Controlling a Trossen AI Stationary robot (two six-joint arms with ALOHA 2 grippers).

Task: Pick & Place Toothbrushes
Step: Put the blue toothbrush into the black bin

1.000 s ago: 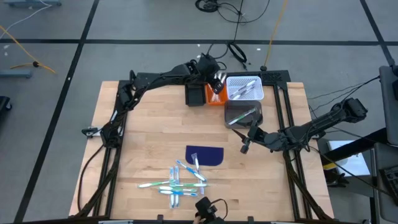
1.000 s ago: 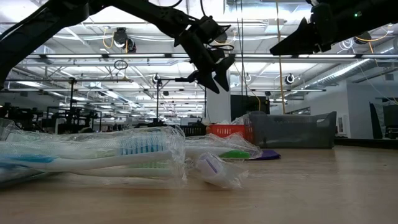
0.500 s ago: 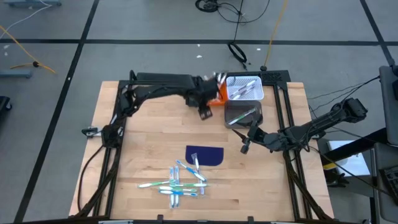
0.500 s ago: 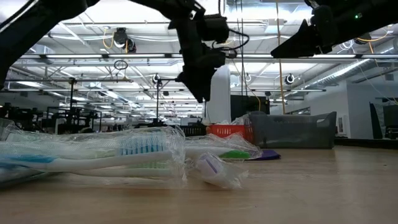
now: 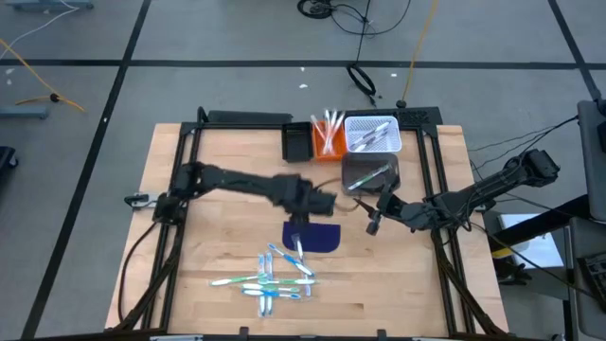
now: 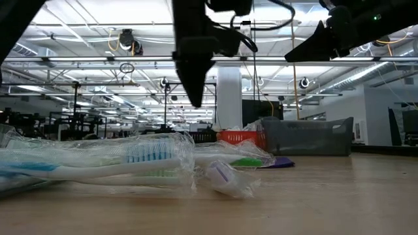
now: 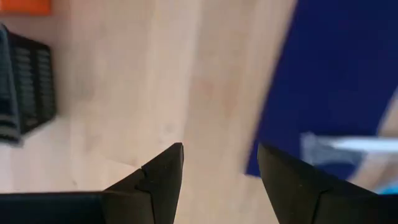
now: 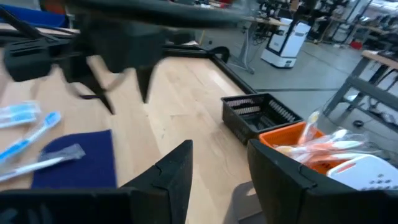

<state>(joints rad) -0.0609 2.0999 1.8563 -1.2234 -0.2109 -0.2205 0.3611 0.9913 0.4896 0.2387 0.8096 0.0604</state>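
We see the left tool (image 5: 301,224) hanging over the bench (image 5: 218,246) just above the dark blue mat (image 5: 314,237), its fingers spread and empty. The right tool (image 5: 373,225) waits beside the grey bin (image 5: 370,174), fingers parted, nothing between them. Loose toothbrushes (image 5: 270,278) lie below the mat; others fill the orange (image 5: 327,137) and white bins (image 5: 372,134).

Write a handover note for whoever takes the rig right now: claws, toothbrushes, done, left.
Left claw: open, empty, above the table beside the blue mat.
Right claw: empty, waiting near the grey bin.
Done: toothbrushes sit in the orange bin, white bin and grey bin.
Left: the loose toothbrushes at the table's near edge, one reaching onto the mat; the black bin looks unfilled.
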